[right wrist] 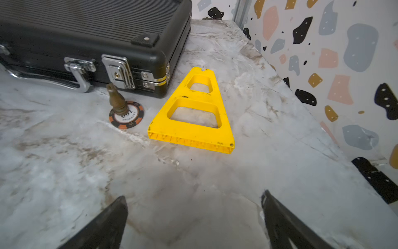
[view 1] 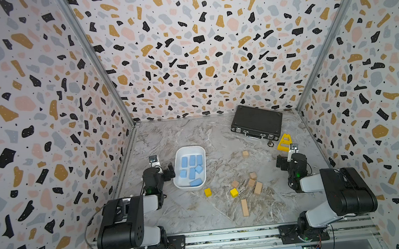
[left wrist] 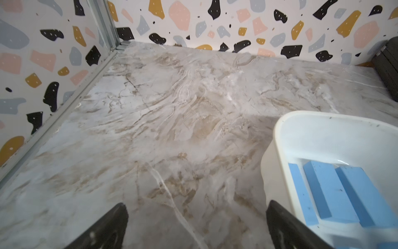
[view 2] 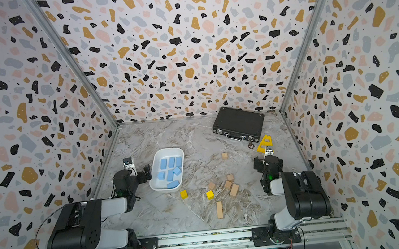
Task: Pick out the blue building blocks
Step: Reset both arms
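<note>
Marble-patterned tabletop (view 1: 189, 212), walled on three sides by speckled panels, has open room at its middle and far left corner. Seven blue building blocks (view 1: 192, 170) lie in a white tray (view 1: 189, 147) just beside the left claw (left wrist: 196, 215), which stands wide and empty over bare surface. The right claw (right wrist: 193, 204), equally wide and empty, hangs well apart from them, near a yellow triangular piece (right wrist: 193, 133) and a black case (right wrist: 86, 28). The left wrist view cuts the tray off, showing perhaps three blocks.
</note>
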Robot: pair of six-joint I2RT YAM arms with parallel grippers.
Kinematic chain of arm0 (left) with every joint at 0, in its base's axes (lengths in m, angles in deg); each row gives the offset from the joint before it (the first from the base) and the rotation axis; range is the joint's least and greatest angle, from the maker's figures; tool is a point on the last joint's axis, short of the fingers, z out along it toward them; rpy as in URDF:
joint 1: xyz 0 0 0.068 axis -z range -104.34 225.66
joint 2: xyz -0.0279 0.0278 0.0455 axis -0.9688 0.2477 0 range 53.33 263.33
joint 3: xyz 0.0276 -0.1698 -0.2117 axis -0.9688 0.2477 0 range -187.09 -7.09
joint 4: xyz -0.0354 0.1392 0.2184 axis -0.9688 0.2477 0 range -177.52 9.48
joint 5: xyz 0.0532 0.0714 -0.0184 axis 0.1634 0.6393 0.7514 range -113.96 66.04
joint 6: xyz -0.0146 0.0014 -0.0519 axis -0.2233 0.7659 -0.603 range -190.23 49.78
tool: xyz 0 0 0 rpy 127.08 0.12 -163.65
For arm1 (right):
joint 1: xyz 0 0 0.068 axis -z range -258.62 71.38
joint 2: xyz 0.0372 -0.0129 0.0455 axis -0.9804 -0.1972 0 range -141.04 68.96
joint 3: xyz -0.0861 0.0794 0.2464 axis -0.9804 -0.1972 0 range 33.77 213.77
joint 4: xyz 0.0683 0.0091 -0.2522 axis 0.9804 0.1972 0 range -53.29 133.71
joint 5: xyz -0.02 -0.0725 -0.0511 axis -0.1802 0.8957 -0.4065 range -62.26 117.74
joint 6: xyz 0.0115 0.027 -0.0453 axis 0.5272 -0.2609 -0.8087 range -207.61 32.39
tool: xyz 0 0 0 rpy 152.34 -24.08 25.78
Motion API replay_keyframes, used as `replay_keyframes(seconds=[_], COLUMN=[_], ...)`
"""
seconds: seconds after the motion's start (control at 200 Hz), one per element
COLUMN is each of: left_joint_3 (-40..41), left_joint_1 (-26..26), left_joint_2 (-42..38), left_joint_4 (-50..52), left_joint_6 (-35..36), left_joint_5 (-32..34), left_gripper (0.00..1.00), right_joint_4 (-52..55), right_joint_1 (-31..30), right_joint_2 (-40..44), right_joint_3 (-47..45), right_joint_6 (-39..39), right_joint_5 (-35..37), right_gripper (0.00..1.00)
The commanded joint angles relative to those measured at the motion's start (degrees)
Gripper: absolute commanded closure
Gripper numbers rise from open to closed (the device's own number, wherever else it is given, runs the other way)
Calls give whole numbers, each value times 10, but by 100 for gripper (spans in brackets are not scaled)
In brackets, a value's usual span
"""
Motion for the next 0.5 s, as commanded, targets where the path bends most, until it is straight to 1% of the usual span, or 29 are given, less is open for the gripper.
replay_keyframes(seconds=[0.0,0.04,0.08,0.12,0.155,0.22,0.285,0.34,0.395,0.455,0.496], left_joint_3=[-30,-22,-14,-16,-18,-18,-14,-15,-15,-15,-15], left_joint_1=[22,28,28,28,28,28,28,28,28,28,28], left_joint_2=[-14,0,12,9,2,0,3,4,3,3,3], left_joint_4=[25,-13,-46,-39,-23,-20,-32,-33,-32,-32,-32], left_joint_6=[9,12,16,14,11,11,11,12,12,12,12], left_joint_5=[83,96,99,99,98,97,97,98,97,97,97], left_gripper=[0,0,0,0,0,0,0,0,0,0,0], right_joint_4=[-80,-17,-8,13,37,11,39,19,37,20,32], right_joint_1=[1,1,1,1,2,3,3,2,3,3,2], right_joint_2=[-1,15,4,-4,8,-4,6,-2,4,-2,2], right_joint_3=[-5,13,28,44,47,44,50,47,51,48,50], right_joint_6=[-15,-24,-31,-33,-28,-24,-19,-19,-18,-18,-18], right_joint_5=[-60,-82,-102,-111,-102,-92,-82,-77,-76,-76,-75], right_gripper=[0,0,0,0,0,0,0,0,0,0,0])
